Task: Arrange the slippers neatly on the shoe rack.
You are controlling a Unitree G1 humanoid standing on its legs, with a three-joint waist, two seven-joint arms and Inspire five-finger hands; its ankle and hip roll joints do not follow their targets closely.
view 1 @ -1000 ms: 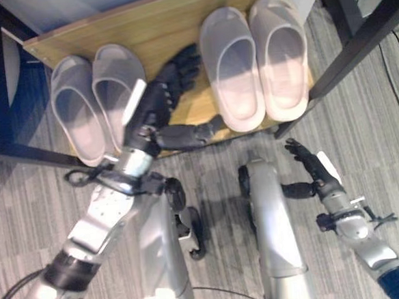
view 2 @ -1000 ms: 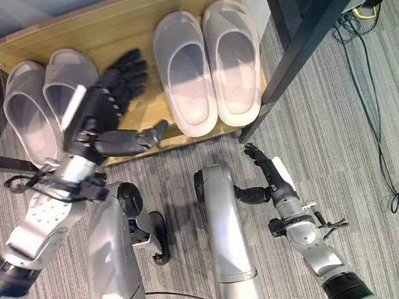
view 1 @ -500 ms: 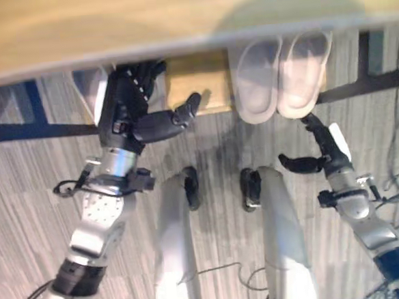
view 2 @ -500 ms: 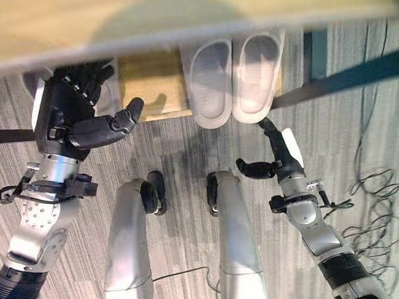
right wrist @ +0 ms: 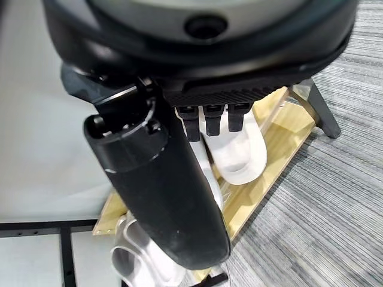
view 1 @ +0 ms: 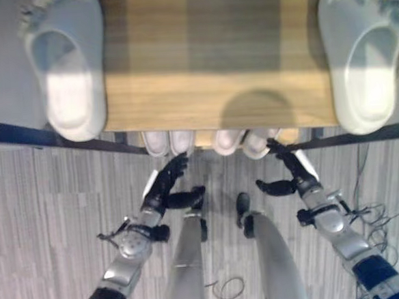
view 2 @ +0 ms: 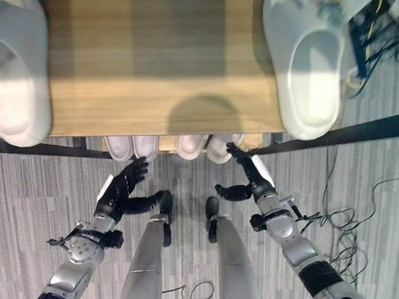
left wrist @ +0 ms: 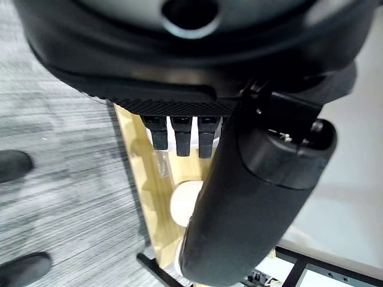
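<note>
Two pale slippers (view 1: 67,63) overhang the shoe rack's (view 1: 216,87) middle-shelf front corners; a bump could drop them. Left hand (view 1: 164,186) and right hand (view 1: 290,174) both spread, empty.

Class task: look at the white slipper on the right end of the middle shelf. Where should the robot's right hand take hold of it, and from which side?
Judging by its pose, grip the heel of the white slipper: it overhangs the middle shelf's front edge, nearest the robot. The right hand, open and empty, could rise from the front and pinch the raised heel rim.
</note>
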